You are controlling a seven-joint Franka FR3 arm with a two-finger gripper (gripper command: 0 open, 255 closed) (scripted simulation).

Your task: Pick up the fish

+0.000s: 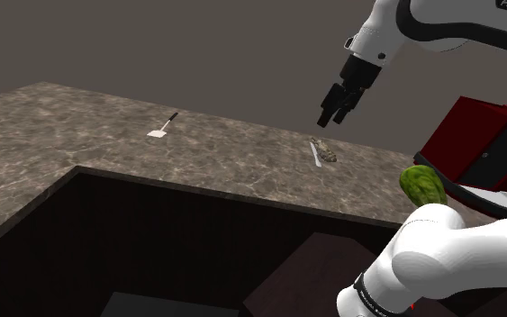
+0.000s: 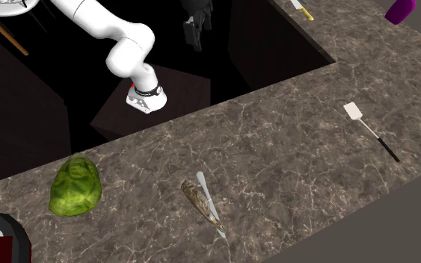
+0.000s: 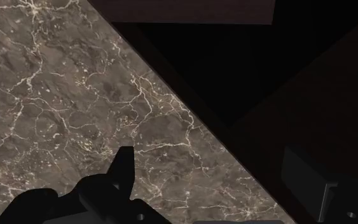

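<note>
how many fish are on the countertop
1. The fish lies on the countertop beside a thin white utensil, between the green leafy head and the white spatula; others could be hidden beyond the views.

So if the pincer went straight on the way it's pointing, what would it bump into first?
Probably the bare marble countertop, near its edge by the dark recess. The open pincer points down at it with nothing between. The fish seems to lie off that line, though depth is hard to judge.
</note>
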